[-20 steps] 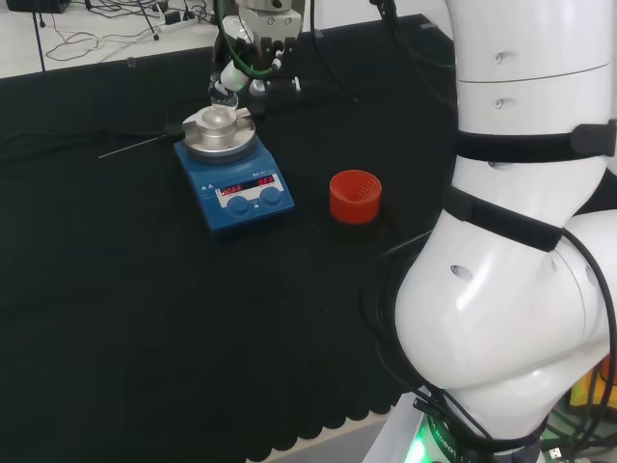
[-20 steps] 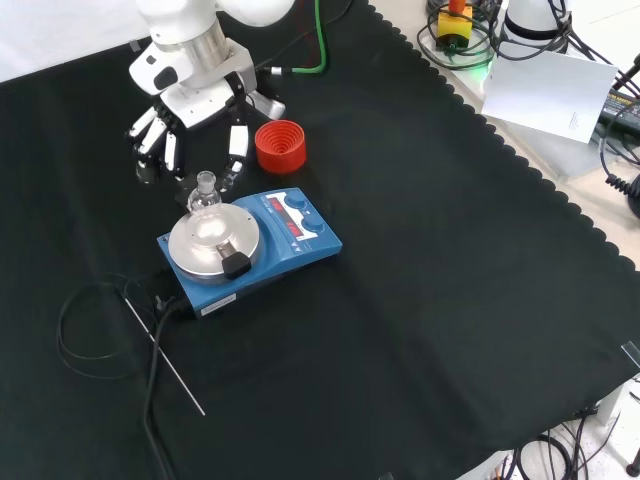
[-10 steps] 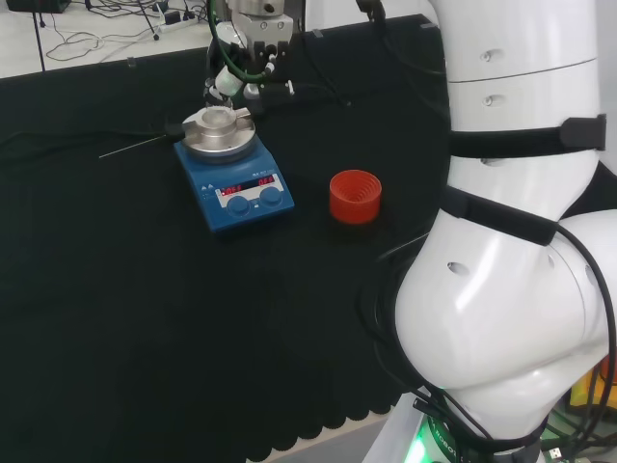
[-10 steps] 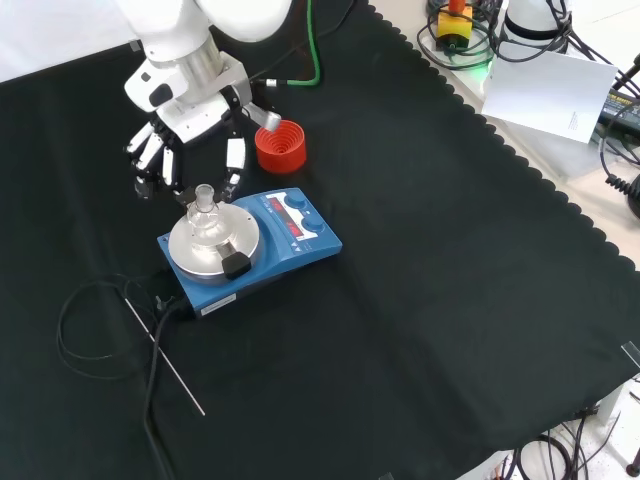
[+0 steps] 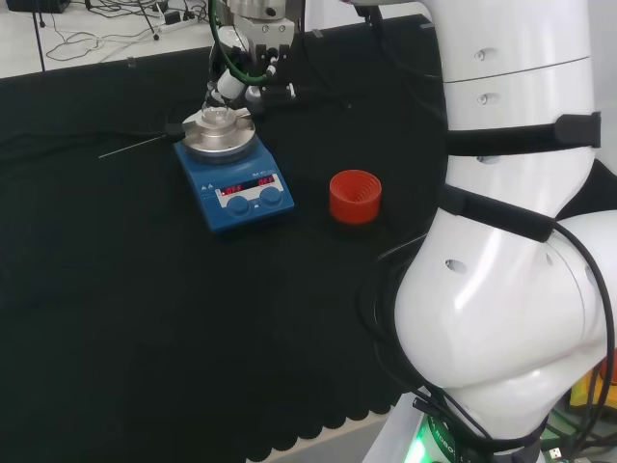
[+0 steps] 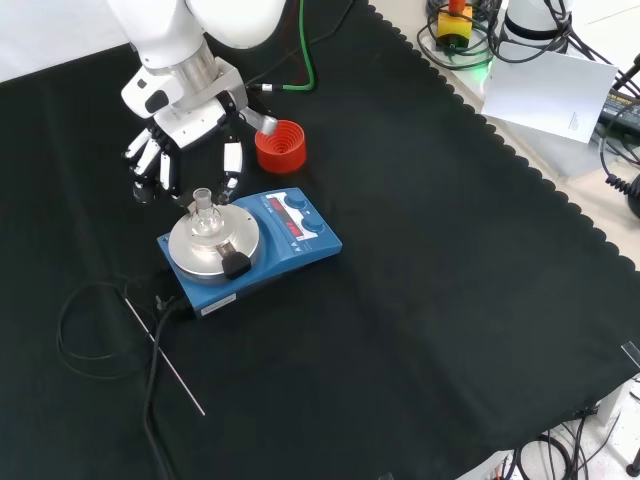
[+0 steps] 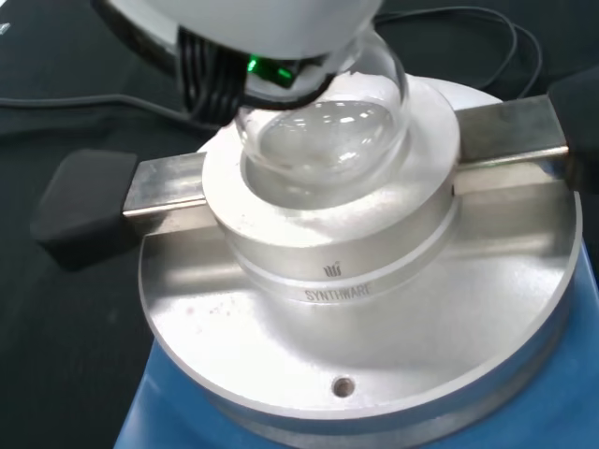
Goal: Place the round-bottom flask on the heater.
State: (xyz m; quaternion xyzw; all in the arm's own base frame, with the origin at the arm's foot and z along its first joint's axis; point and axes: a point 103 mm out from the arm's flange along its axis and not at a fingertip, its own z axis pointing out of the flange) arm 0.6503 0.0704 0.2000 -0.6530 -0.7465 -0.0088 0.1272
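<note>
The clear round-bottom flask (image 6: 203, 212) stands upright in the silver block of the blue heater (image 6: 292, 238). In the wrist view its bulb (image 7: 323, 140) rests in the block's hollow on the round plate (image 7: 374, 327). In the front view the hand (image 6: 185, 145) hangs just behind the flask, fingers around the neck. In the head view the hand (image 5: 234, 82) is just beyond the flask (image 5: 220, 115) and the heater (image 5: 236, 183). The hand is partly closed and holds the flask by its neck.
A red ribbed stand (image 6: 280, 146) sits on the cloth beside the heater, also seen in the head view (image 5: 355, 196). A black cable and a thin metal rod (image 6: 165, 360) trail from the heater's far side. White arm links (image 5: 511, 241) fill the head view's right.
The flask has settled upright into the heater's block. The hand has come down slightly with it, still holding its neck.
</note>
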